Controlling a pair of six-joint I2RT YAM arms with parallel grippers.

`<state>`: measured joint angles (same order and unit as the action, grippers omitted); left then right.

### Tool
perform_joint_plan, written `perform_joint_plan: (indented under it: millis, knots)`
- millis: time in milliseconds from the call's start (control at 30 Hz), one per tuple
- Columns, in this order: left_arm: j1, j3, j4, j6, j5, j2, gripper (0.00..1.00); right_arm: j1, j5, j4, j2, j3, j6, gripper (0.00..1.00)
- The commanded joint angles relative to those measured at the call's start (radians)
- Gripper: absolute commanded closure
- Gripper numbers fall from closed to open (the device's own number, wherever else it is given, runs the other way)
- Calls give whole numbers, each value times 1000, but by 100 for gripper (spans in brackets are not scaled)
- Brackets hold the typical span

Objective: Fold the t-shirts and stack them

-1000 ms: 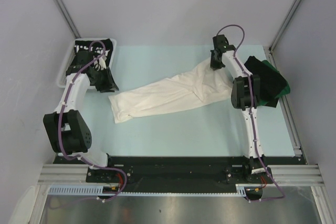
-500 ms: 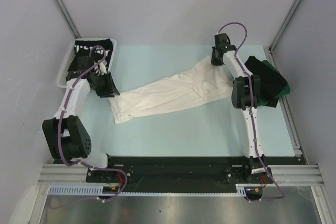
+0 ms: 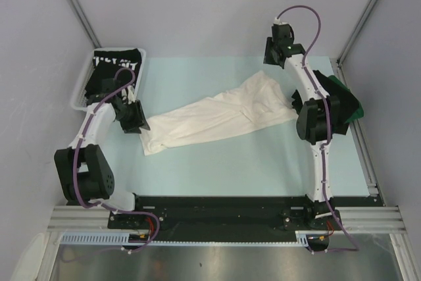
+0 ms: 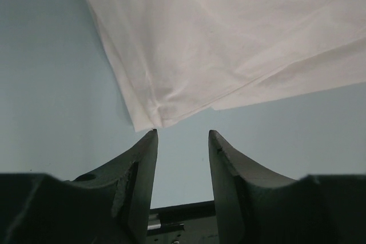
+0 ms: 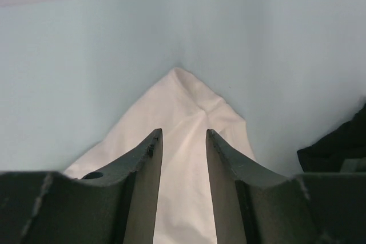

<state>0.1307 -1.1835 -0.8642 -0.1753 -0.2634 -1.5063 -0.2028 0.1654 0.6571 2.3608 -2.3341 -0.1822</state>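
A white t-shirt (image 3: 217, 113) lies stretched in a slant across the pale blue table. Its left end (image 4: 171, 84) sits just beyond my left gripper (image 4: 183, 135), which is open and empty; the cloth's corner nearly touches the left fingertip (image 4: 152, 136). My right gripper (image 5: 183, 134) is open and hovers above the shirt's far right corner (image 5: 186, 92), holding nothing. In the top view the left gripper (image 3: 137, 122) is at the shirt's left end and the right gripper (image 3: 271, 62) is over its far end. A black t-shirt (image 3: 327, 93) lies on a dark green one (image 3: 350, 102) at the right.
A white mesh basket (image 3: 77, 93) stands at the far left with a black t-shirt with white lettering (image 3: 118, 62) in it. The right arm's elbow (image 3: 314, 120) partly covers the dark pile. Black cloth (image 5: 337, 141) shows at the right wrist view's edge.
My right gripper has opened, let go of the white shirt's far corner and lifted away. My left arm has moved slightly toward the front and down at the shirt's left end, its jaws widening.
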Motion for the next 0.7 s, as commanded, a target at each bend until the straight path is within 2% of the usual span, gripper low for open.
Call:
perform_joint_plan:
  millis: [0,200,500,667]
  knots:
    - [-22,68,-22,-59,73,87,54,-23,36,-34,-190,80,-2,59]
    - [-57,192,40,-162,93,170,54,-44,54,-60,-290,200,-28,58]
    - [-163,281,120,-288,251,224,55,-53,79,-33,-363,257,-17,58]
    - [-180,323,163,-322,338,213,54,-50,86,-33,-422,321,-14,58]
